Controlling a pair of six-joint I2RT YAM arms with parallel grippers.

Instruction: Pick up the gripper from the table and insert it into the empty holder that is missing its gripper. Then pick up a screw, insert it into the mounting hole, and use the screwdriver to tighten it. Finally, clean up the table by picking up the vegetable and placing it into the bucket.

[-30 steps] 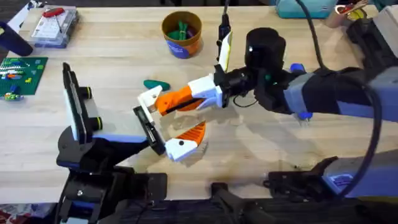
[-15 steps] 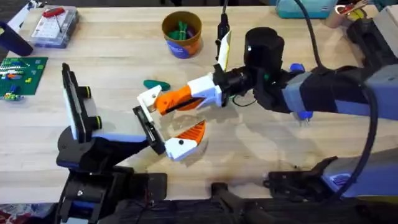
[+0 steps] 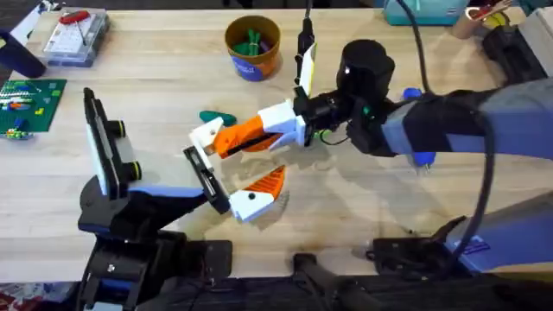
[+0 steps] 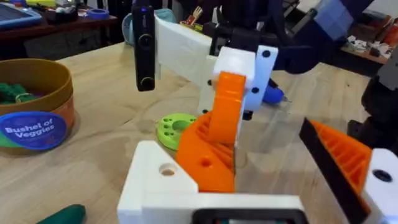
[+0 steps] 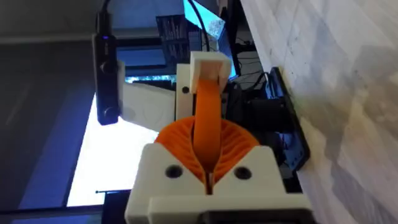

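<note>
Right gripper point(image 3: 226, 138) clamped on gripper point(image 3: 210, 136), shifted slightly up-left at frame centre since a second ago; closing on holder point(image 3: 200, 171); insertion imminent; left gripper wide open.

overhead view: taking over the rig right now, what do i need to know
Right gripper: fingers shut on the gripper, carried across to the upper end of the holder.
Left arm: carries nothing, presents the holder.
Done: the gripper is picked up off the table.
Unclear: whether it is seated in the holder yet.
Left: finish the insertion, fit and tighten the screw, then move the green vegetable from the table into the bucket at the far side.
</note>
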